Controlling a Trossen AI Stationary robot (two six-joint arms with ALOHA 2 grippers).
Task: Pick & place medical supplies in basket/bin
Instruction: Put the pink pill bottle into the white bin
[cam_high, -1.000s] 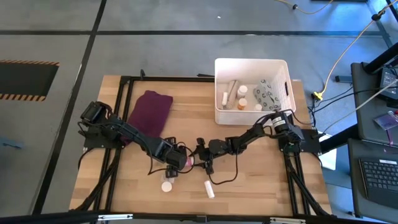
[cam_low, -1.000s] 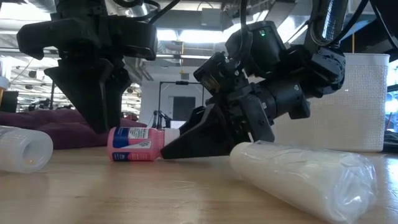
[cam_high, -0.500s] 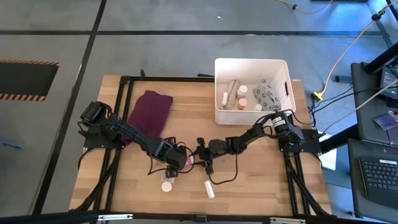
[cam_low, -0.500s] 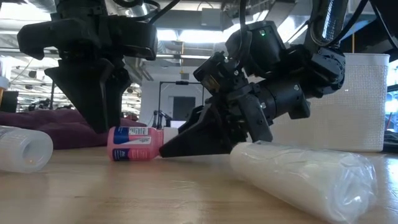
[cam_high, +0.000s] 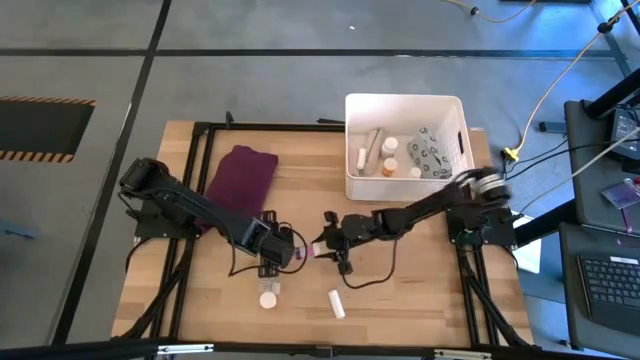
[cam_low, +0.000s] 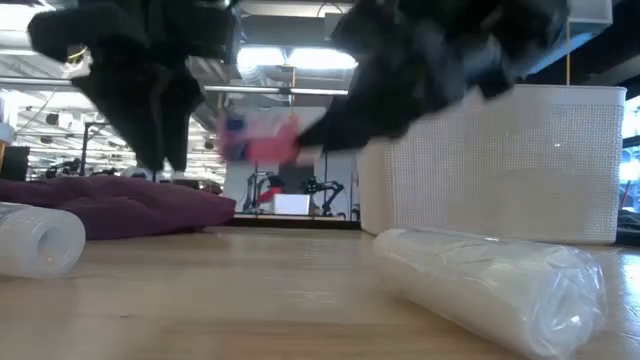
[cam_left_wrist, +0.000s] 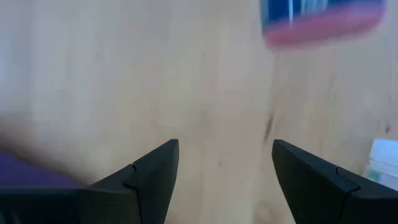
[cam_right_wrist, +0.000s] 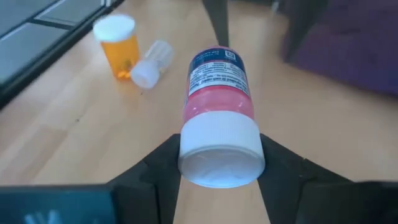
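- The bin (cam_high: 404, 104) sat at the table's (cam_high: 400, 290) far right; only the high view showed supplies inside.
- The left gripper (cam_high: 268, 262), fingers apart, held nothing, hanging mid-table.
- The right gripper (cam_right_wrist: 219, 163) clamped the pink bottle (cam_right_wrist: 217, 93) by its cap, a grip the right wrist view showed plainly; the low view showed it above the table.
- An orange vial (cam_right_wrist: 117, 45) appeared in the right wrist view.

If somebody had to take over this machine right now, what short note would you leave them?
Right pincer: shut on the pink bottle, lifted off the table.
Left pincer: open, empty, just above the wood beside it.
Done: several supplies already lie in the white bin.
Left: drop the pink bottle in, then the orange vial, the small white bottle and the clear wrapped roll.
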